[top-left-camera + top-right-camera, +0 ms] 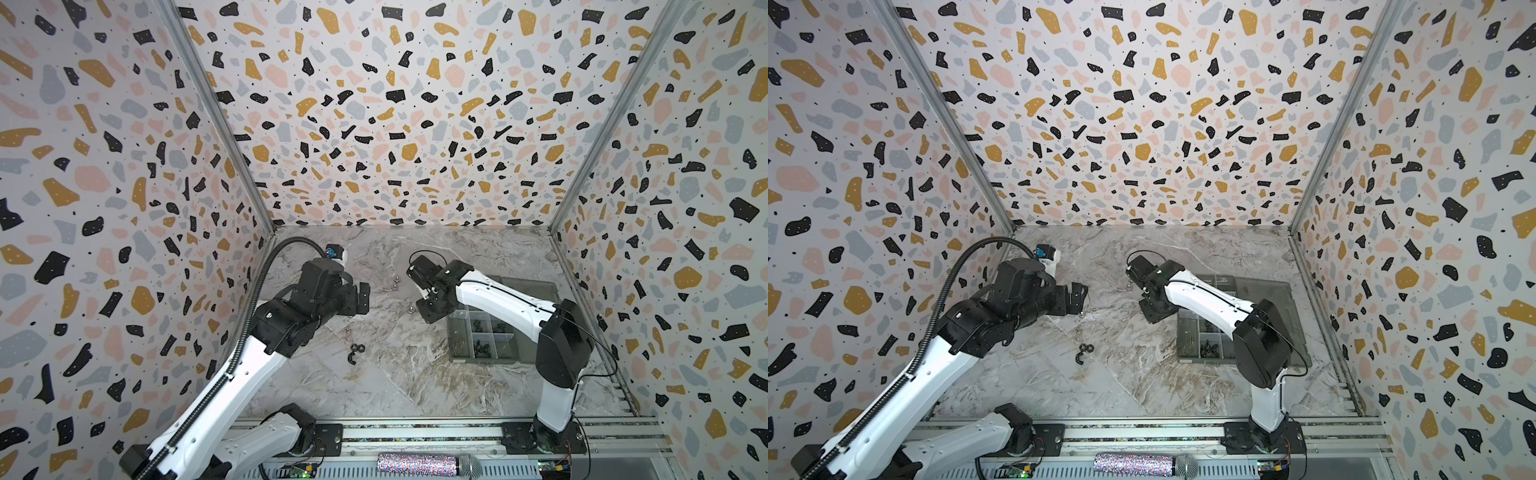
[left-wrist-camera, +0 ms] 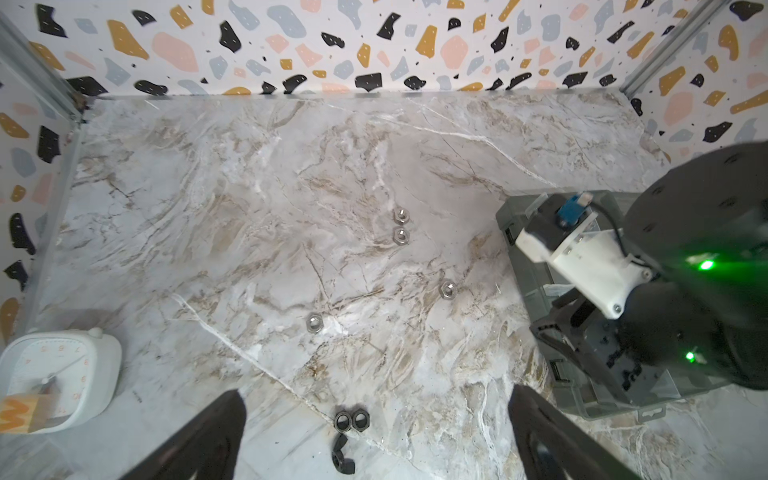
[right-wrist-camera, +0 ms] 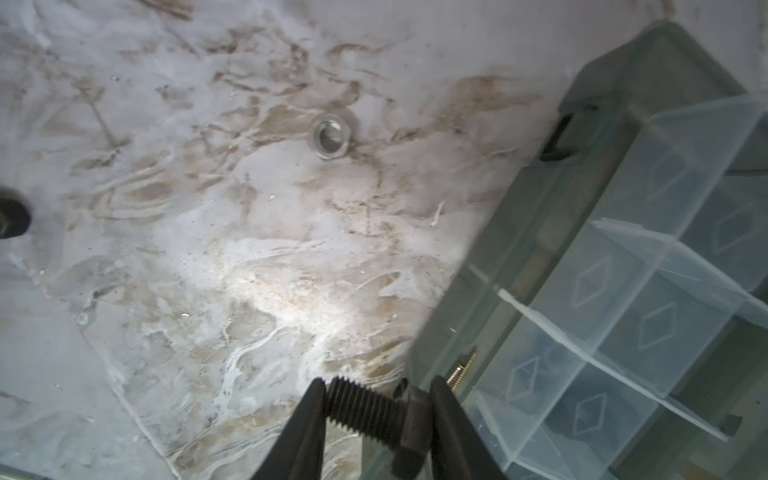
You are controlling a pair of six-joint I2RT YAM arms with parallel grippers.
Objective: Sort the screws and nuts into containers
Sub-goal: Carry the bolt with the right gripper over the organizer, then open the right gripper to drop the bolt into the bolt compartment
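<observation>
My right claw (image 3: 376,395), clamped end to end on a black bolt (image 3: 365,413), hangs low over the marble table (image 3: 249,270) just beside the organiser box (image 3: 498,232). The bolt's long axis spans the gap: its threaded tip is against one finger and its head against the other, so it lies level and crosswise to the claw.

In a top view the right claw (image 1: 430,309) sits just off the box's (image 1: 482,360) far left corner. The compartments (image 1: 478,332) lie to the right of it and nearer the arm's base. I judge that the coming move is a short carry that way, head end leading, over the rim and above the right cell. Some cells already hold dark pieces, but their kind is too small for me to read.

The right arm reaches forward from its base and leans left across the box, with its wrist bent down. It is the lower arm by far.

My left claw (image 2: 376,392) is spread wide and empty, held above the table on a raised elbow. Two black nuts (image 2: 352,419) lie almost under it, and four silver nuts (image 2: 314,323) are scattered further out across the table.
</observation>
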